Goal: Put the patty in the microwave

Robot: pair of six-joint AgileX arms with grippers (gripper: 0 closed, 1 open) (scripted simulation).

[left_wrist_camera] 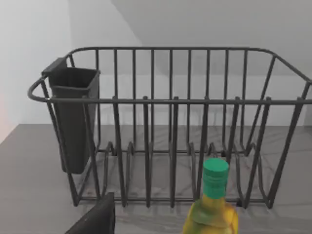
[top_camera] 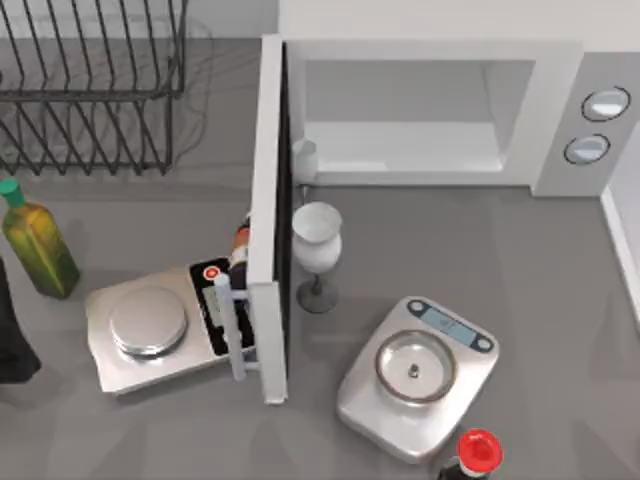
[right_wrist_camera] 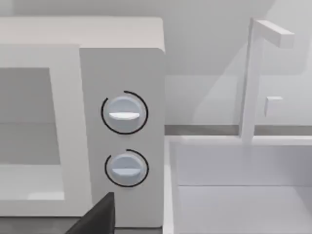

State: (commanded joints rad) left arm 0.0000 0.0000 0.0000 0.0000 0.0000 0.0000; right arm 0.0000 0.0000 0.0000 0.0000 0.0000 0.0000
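The white microwave [top_camera: 555, 110] stands at the back of the table with its pale cavity [top_camera: 400, 120] showing. Its door [top_camera: 268, 220] is swung wide open and juts toward the table's front. Two round grey knobs [right_wrist_camera: 124, 113] sit on its side panel, close in the right wrist view. The patty is out of view. A dark part of my left arm [top_camera: 12, 335] sits at the table's far left edge. My left gripper [left_wrist_camera: 92, 219] faces the dish rack, and my right gripper [right_wrist_camera: 95, 217] faces the knob panel.
A wire dish rack [top_camera: 90, 90] with a dark cup [left_wrist_camera: 73, 117] is at the back left. An olive oil bottle [top_camera: 38, 240], two silver scales [top_camera: 150, 325] [top_camera: 415, 375], a wine glass [top_camera: 317, 240] and a red-capped bottle [top_camera: 475, 455] stand about. A white sink [right_wrist_camera: 239, 185] lies right of the microwave.
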